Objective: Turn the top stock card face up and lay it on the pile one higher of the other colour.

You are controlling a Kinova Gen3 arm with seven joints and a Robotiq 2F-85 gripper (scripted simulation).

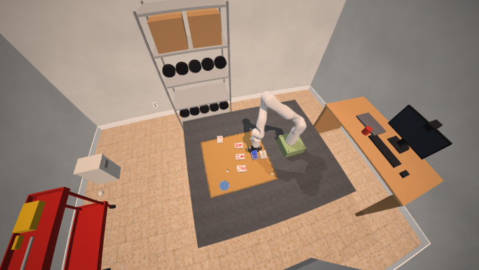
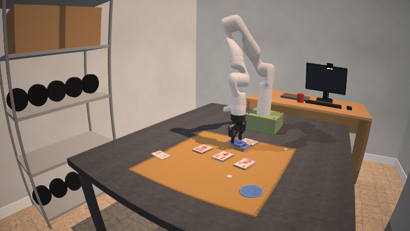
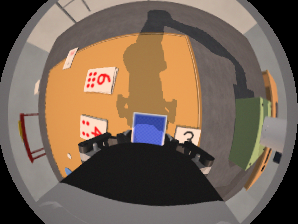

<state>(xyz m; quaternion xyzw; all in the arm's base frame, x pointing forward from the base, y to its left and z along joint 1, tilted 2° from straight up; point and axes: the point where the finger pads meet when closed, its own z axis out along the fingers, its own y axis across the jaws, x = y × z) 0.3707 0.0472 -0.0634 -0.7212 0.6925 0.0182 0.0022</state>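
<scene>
My gripper (image 1: 255, 150) (image 2: 236, 141) points down over the blue-backed stock (image 2: 246, 146). Its fingers stand wide, about a card's width apart, around the top blue card (image 1: 254, 152) (image 2: 236, 142) (image 3: 149, 131), which sits offset from the stock below and close above it. The fingertips are hidden in the wrist view, so the contact is not plain. Face-up piles with red tops are a 6 (image 1: 238, 145) (image 2: 202, 149) (image 3: 100, 80), a 4 (image 1: 240, 156) (image 2: 223, 156) (image 3: 93, 128) and a 2 (image 1: 241, 168) (image 2: 244, 163). A black 3 (image 1: 263, 154) (image 2: 251, 141) (image 3: 188, 136) lies beside the stock.
A loose face-up card (image 1: 220, 139) (image 2: 161, 155) (image 3: 70, 58) lies near the orange mat's edge. A blue disc (image 1: 224, 185) (image 2: 251, 190) and two small white pieces, one here (image 1: 228, 170) (image 2: 229, 176) and one there (image 1: 272, 174) (image 2: 285, 149), also lie out. The green base (image 1: 291, 149) (image 2: 264, 123) stands behind.
</scene>
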